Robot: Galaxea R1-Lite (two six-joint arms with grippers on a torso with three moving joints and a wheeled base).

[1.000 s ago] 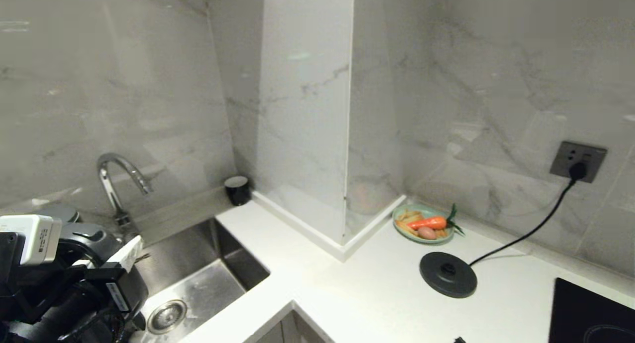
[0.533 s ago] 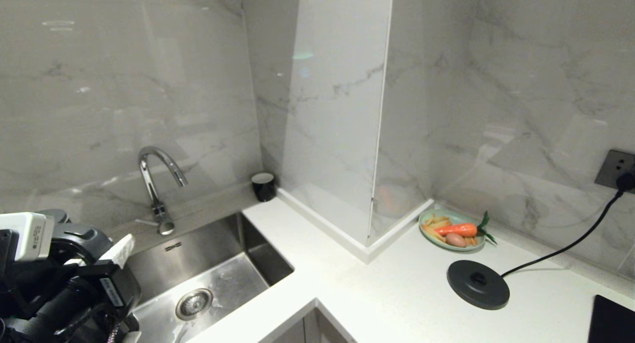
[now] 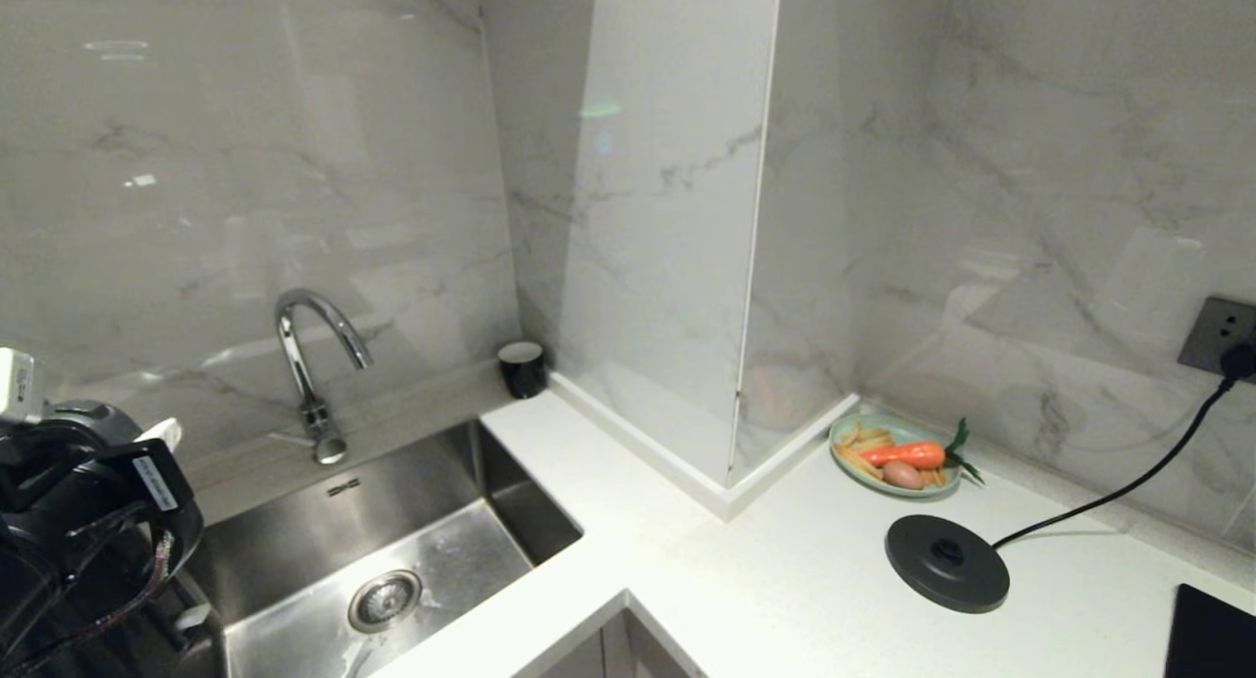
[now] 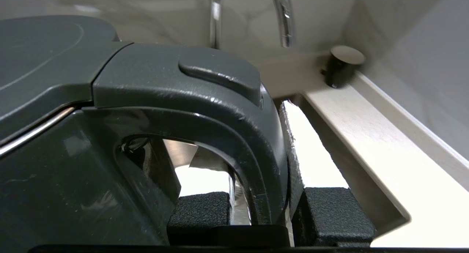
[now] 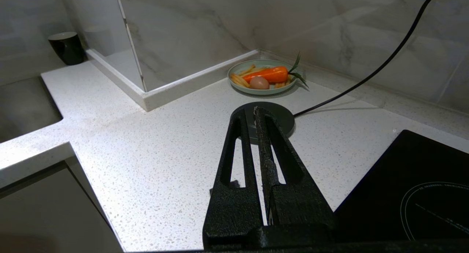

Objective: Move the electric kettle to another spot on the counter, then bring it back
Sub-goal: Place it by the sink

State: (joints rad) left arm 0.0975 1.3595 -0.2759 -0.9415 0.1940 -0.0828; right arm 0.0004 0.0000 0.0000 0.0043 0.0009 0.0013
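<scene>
L gripper (image 4: 263, 205) clamped on handle of the electric kettle (image 4: 73, 136), held at far left beside sink (image 3: 392, 531), w/ tap (image 3: 304, 364) behind it. R gripper (image 5: 256, 112) pressed together, parked over counter (image 5: 154, 154) nr base disc (image 3: 947, 563) & food plate (image 3: 895, 452).

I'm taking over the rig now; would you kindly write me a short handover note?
Left gripper: jaws shut on the kettle handle, at the far left by the sink.
Right gripper: jaws shut, empty, in front of the base disc.
Kettle is off its base; the base sits bare on the counter, right of the sink.
Done: kettle picked up.
Left: whether it is already on the way back cannot be told; it must end on the base.
</scene>
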